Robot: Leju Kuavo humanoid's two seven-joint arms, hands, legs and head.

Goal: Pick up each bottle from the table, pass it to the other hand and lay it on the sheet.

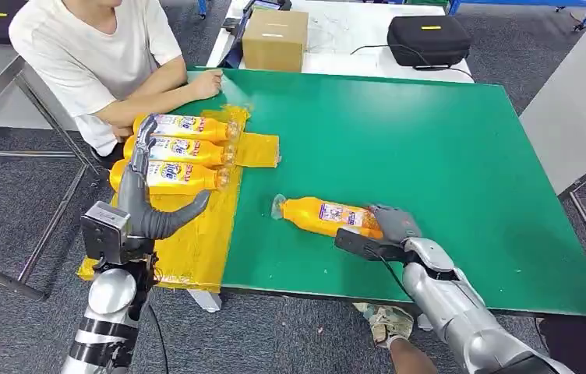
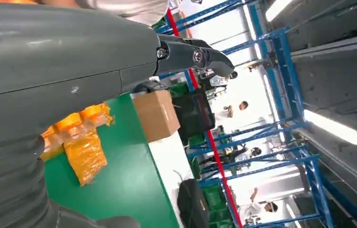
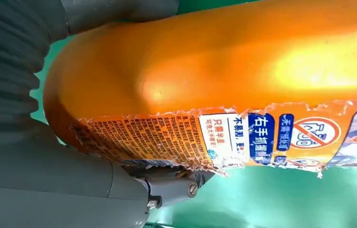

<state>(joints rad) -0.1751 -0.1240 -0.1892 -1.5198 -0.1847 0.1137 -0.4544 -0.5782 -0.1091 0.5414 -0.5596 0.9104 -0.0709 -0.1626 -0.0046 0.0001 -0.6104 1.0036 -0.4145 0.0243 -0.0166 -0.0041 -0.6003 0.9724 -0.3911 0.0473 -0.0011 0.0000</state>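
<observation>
Near the tabletop's front edge, your right hand (image 1: 387, 226) grips the base of an orange bottle (image 1: 323, 216) lying on its side.
Your left hand (image 1: 150, 204) hovers spread and empty over the yellow sheet (image 1: 196, 241) at the left edge, where three bottles (image 1: 185, 149) lie.

We take this for an industrial workshop or warehouse test floor. We see tall blue steel racking (image 2: 281, 142) under long ceiling strip lights (image 2: 331, 127), grey carpet tiles (image 1: 290, 335), a green-topped bench (image 1: 430, 156), a cardboard box (image 1: 275, 39) and a black equipment case (image 1: 428, 39) on a neighbouring white table (image 1: 352, 31).
</observation>
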